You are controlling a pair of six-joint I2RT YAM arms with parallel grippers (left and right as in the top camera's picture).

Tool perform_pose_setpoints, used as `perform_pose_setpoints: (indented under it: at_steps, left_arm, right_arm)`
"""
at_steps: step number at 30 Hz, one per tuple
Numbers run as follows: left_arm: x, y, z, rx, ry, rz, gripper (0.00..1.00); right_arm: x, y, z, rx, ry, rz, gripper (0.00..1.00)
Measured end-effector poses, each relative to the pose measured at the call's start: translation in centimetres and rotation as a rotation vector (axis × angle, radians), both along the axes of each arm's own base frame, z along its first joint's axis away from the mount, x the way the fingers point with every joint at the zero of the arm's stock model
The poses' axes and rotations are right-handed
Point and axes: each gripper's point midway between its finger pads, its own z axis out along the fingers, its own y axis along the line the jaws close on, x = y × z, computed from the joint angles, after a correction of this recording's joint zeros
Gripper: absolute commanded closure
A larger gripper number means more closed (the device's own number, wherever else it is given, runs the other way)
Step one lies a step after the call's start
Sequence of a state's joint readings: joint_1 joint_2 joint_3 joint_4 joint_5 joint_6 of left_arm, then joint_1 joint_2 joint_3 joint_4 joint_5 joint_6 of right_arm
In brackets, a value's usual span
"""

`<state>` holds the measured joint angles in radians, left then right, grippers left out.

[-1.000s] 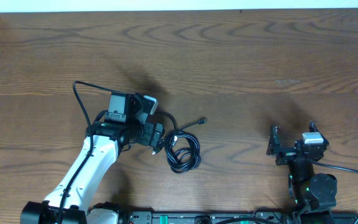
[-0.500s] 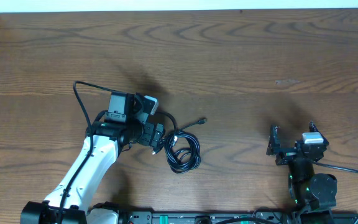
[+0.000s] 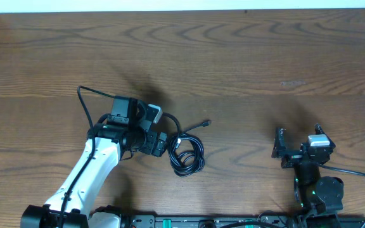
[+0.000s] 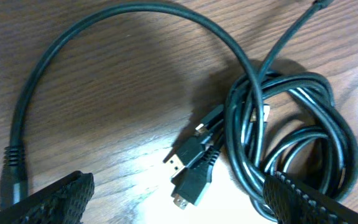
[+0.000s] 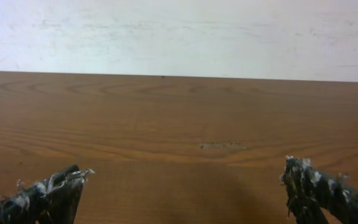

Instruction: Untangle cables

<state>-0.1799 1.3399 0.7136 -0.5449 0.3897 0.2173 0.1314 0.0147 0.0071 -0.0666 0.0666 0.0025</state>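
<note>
The cables [image 3: 186,156] lie as one small black coil near the table's front, just right of my left gripper [image 3: 163,142]. One loose end [image 3: 206,123] trails off to the upper right. In the left wrist view the coil [image 4: 294,127] fills the right side, with several small plugs [image 4: 191,163] beside it. One cord [image 4: 135,11] arcs left to a ribbed end [image 4: 12,177]. My left gripper [image 4: 179,200] is open, low over the plugs, its right finger [image 4: 309,202] above the coil's edge. My right gripper [image 5: 182,193] is open and empty, far right [image 3: 296,147].
Brown wooden table [image 3: 246,63] with a white wall along its far edge [image 5: 179,31]. The left arm's own thicker black cable [image 3: 81,101] loops out to the left of its wrist. The arms' bases and a rail [image 3: 201,221] sit along the front edge.
My left gripper has shifted slightly towards the front edge and turned a little beside the coil. The cables and the right arm have not moved.
</note>
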Motion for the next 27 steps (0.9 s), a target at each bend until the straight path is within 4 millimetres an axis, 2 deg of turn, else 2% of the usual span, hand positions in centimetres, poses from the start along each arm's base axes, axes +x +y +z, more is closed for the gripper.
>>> perform_pose_setpoints:
  at_steps: [27]
  left_arm:
    - [-0.18,-0.54,0.19,-0.033,0.007,-0.011,0.09]
  right_arm:
    - [0.00,0.00,0.01,0.000,0.000,0.000,0.01]
